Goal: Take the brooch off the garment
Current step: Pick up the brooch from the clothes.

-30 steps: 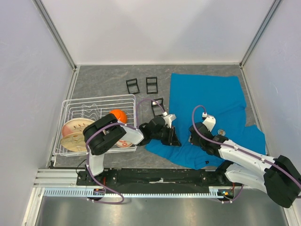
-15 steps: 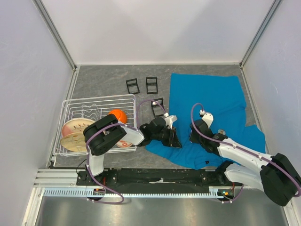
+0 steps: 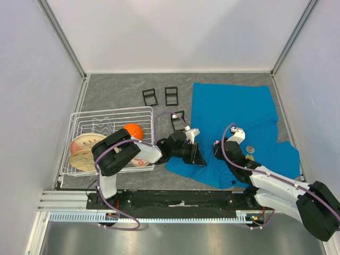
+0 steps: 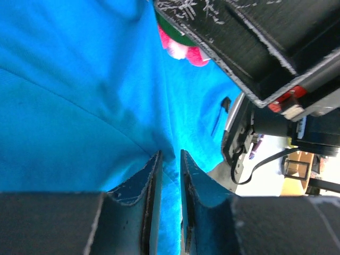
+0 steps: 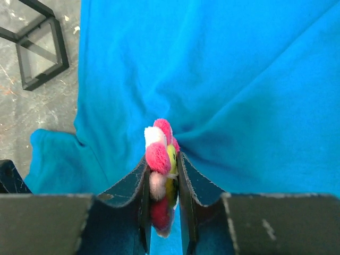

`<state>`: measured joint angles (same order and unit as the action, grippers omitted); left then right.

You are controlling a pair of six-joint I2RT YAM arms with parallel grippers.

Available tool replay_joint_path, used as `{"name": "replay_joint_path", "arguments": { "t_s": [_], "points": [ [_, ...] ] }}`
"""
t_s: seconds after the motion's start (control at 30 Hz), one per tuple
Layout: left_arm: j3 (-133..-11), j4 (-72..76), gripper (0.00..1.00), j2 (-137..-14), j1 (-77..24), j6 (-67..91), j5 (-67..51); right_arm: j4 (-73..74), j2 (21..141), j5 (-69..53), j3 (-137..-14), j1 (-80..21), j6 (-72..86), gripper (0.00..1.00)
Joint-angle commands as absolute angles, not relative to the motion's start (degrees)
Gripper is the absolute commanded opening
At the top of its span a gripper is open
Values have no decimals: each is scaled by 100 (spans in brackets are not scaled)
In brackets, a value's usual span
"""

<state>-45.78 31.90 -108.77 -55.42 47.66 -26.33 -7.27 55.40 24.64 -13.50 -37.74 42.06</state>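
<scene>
The garment [image 3: 234, 117] is a teal-blue T-shirt spread on the right half of the table. My right gripper [image 5: 162, 164] is shut on the brooch [image 5: 159, 159], a pink, white and yellow woolly flower held edge-on between the fingers, close over the cloth [image 5: 239, 79]. In the top view the right gripper [image 3: 219, 150] is over the shirt's lower part. My left gripper [image 4: 170, 170] is shut on a fold of the garment [image 4: 79, 106] near its lower left edge [image 3: 196, 156]. A bit of the pink brooch [image 4: 183, 50] shows under the other gripper in the left wrist view.
A white wire rack [image 3: 109, 139] with plates and an orange ball [image 3: 133, 129] stands at the left. Three small black frames [image 3: 171, 95] lie on the grey table behind the arms. A small round object [image 3: 249, 150] lies on the shirt at right.
My right gripper has shifted slightly left and away from the near edge over the shirt. The left gripper has stayed on the cloth fold.
</scene>
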Motion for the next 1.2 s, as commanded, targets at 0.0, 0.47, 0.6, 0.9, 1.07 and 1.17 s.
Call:
{"name": "replay_joint_path", "arguments": {
  "t_s": [0.0, 0.47, 0.6, 0.9, 1.07, 1.17],
  "points": [
    [-4719, 3604, 27, -10565, -5362, 5115, -2997, -1653, 5352, 2707, -1081, -3753, 4201, 29],
    [-5581, 3349, 29, -11162, -5001, 4992, -3181, -9, 4650, 2593, -1344, -3753, 4711, 48],
    [-5572, 3410, 29, -11267, -5001, 5019, -3208, 544, 4790, 2637, -1503, -3762, 4799, 43],
    [-5616, 3270, 27, -11496, -5106, 4904, -3445, 782, 5071, 2760, -1635, -3744, 4939, 29],
    [-5520, 3269, 25, -11514, -5229, 4860, -3428, 730, 4958, 2769, -1565, -3744, 4975, 22],
    [-5476, 3305, 25, -11531, -5273, 4869, -3463, 265, 4817, 2664, -1266, -3753, 5001, 20]
  ]
}}
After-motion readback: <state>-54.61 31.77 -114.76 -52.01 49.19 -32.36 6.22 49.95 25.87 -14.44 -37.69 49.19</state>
